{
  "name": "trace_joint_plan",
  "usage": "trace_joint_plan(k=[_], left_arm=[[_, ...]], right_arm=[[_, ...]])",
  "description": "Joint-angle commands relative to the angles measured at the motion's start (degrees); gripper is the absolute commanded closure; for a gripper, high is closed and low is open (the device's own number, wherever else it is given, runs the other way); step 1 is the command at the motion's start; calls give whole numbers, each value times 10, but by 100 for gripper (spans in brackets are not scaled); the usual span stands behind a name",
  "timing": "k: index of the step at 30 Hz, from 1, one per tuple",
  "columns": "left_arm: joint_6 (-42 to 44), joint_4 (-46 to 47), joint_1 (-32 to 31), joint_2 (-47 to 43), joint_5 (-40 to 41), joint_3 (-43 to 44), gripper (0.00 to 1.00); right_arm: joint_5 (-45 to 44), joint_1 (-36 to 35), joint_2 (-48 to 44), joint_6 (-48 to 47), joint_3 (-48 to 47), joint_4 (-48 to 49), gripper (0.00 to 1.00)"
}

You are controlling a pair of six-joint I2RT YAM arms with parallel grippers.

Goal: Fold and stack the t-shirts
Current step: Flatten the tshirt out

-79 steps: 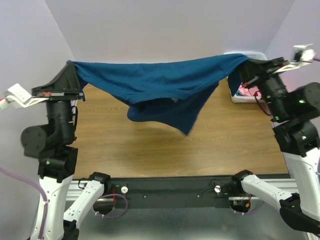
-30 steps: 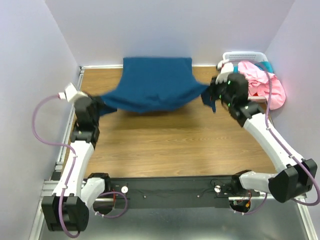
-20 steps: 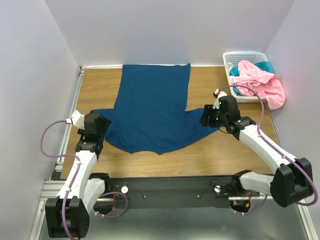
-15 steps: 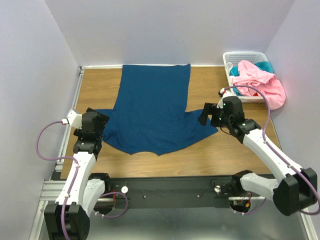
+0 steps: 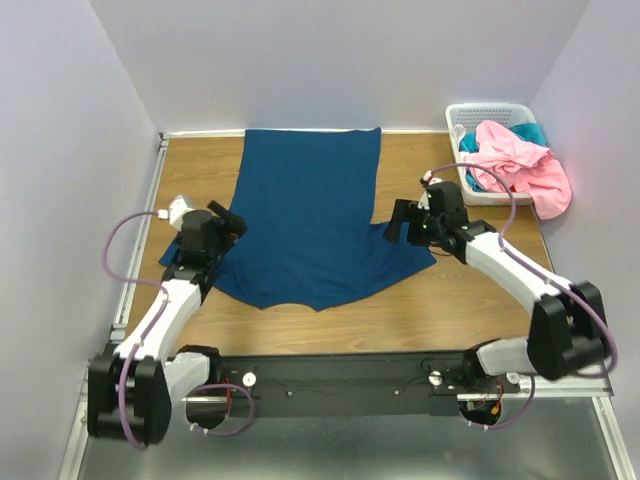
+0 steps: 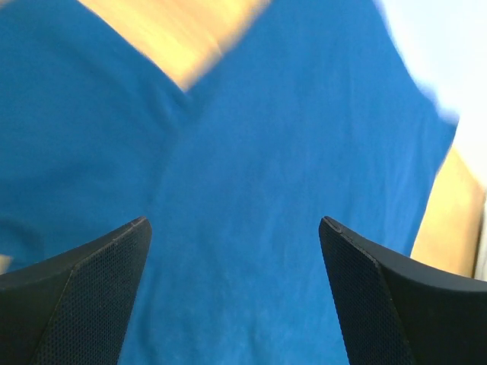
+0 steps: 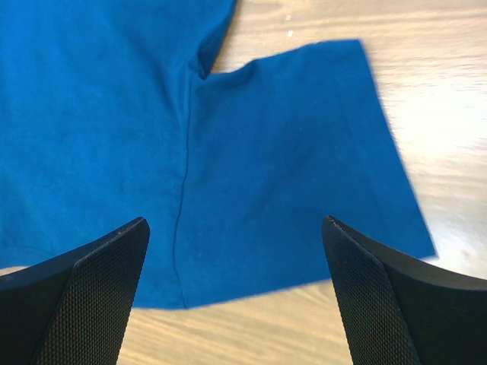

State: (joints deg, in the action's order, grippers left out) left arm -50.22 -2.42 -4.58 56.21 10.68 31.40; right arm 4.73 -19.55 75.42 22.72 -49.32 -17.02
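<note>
The large dark navy-teal t-shirt lies spread flat on the wooden table, hem at the far edge, both sleeves out to the sides. No print shows. My left gripper is open and empty just above the left sleeve; the left wrist view shows cloth under the gripper. My right gripper is open and empty over the right sleeve, with the gripper near the sleeve's edge. The pink t-shirt is heaped over the basket, with the brighter teal one under it.
A white slatted basket stands at the back right corner against the wall. Walls close in the table on the left, back and right. Bare wood shows in front of the shirt and to its left and right.
The shirt hung stretched between both raised grippers; it was then lowered and laid flat. Both grippers have let go and now hover open over the sleeves.
</note>
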Motion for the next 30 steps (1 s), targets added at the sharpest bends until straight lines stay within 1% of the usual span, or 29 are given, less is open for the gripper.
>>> trace_joint_plan(k=[1,2,4,5,7,11,13,15,18,21,22,24,25,26,27,28,29,30], left_arm=[[30,66,-40,71,-62,9,2],[34,73,-58,108,-61,17,1],[35,77,-73,145,-56,28,1],[42,77,-77,183,-56,43,2],[47,75,-80,233,-55,66,2],[47,65,-81,287,-36,89,2],[47,63,-80,298,-25,95,2],[47,57,-81,311,-16,107,2],[44,53,-81,323,-11,126,2],[46,51,-80,339,-9,140,2],[47,50,-81,344,-7,143,2],[50,46,-81,354,-3,149,2],[51,44,-80,357,-1,152,2],[51,42,-81,363,0,154,2],[53,37,-80,363,1,154,2],[54,35,-80,363,6,154,2],[54,33,-81,362,8,155,2],[54,28,-80,359,12,155,2]], right_arm=[[25,-6,66,8,-26,33,0],[21,-8,96,11,-31,35,0],[22,-15,127,7,-39,38,0],[18,-16,153,7,-45,38,0],[-9,-29,172,13,-47,38,0],[-19,-57,211,23,-44,38,0],[-36,-75,220,36,-33,38,0],[-42,-87,223,48,-23,37,0],[-39,-120,208,70,20,33,0],[-43,-186,179,101,70,28,0],[-45,-229,171,117,83,23,0],[-45,-279,158,153,96,22,0],[-59,-306,158,166,93,20,0],[-71,-363,161,180,79,15,0],[-68,-390,173,179,69,14,0],[-64,-416,182,175,55,12,0],[-57,-465,192,154,36,10,0],[-51,-487,210,139,1,10,0]])
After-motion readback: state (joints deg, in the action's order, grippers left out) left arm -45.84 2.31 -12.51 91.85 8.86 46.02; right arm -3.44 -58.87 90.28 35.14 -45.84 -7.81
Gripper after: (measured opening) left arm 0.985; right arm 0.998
